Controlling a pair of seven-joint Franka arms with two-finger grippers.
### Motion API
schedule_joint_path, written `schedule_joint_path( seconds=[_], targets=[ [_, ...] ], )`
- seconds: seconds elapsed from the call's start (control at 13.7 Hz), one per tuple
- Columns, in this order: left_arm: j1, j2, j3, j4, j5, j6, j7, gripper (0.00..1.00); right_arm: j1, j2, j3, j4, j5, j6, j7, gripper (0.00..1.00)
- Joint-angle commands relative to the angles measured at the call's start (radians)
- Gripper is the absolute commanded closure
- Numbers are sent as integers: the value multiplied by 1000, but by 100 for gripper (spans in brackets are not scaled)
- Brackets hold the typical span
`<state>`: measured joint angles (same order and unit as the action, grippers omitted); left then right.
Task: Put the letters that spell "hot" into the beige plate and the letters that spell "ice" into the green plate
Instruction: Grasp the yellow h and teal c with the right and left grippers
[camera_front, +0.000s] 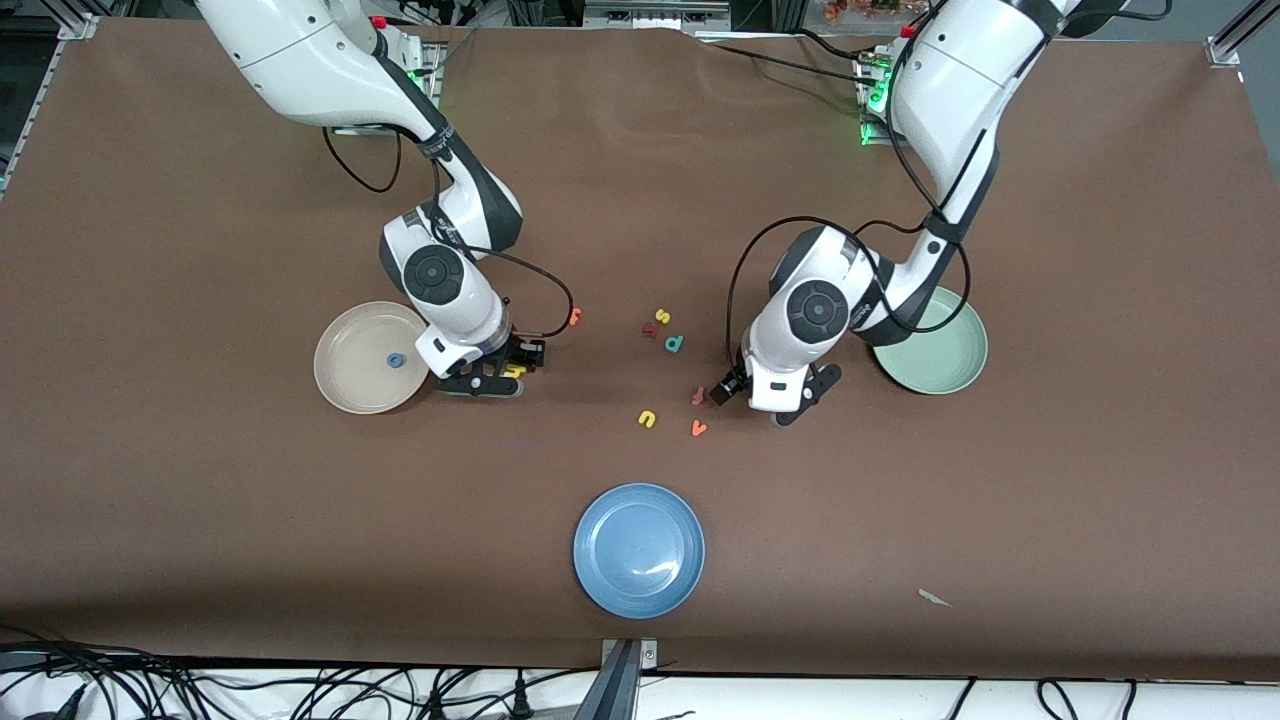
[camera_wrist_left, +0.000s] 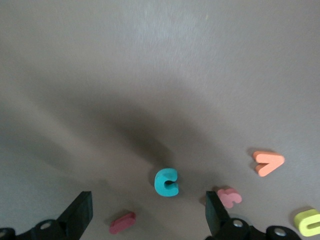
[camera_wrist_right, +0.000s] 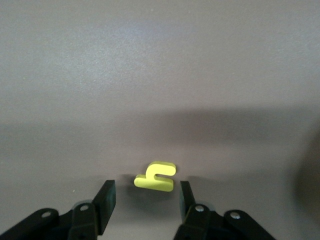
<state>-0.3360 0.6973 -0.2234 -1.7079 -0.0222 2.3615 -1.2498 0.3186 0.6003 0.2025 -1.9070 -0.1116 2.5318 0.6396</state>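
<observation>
Beside the beige plate (camera_front: 365, 357), right pincer (camera_wrist_right: 145, 200) apparently straddles yellow h (camera_wrist_right: 156, 176).

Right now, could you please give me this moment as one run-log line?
right gripper: open astride yellow h | left gripper: open over teal c | blue o: in beige plate

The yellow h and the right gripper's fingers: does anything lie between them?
No. In the right wrist view only bare brown table shows between the yellow h and the open right gripper fingers flanking it.

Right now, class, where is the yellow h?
In the front view, the yellow h lies on the table beside the beige plate, between the right gripper's open jaws.
</observation>
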Motion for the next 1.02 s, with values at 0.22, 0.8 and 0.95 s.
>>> schedule_joint_path(
  seconds=[0.22,0.8,0.95],
  targets=[
    [-23,47,15,33,22,48,-3,21,31,36,-37,22,-8,31,11,40],
    [-21,50,13,33,38,50,-2,39,39,47,-43,22,-40,42,9,67],
    [-21,56,15,33,38,50,-2,40,39,47,-43,20,-49,42,8,84]
  ],
)
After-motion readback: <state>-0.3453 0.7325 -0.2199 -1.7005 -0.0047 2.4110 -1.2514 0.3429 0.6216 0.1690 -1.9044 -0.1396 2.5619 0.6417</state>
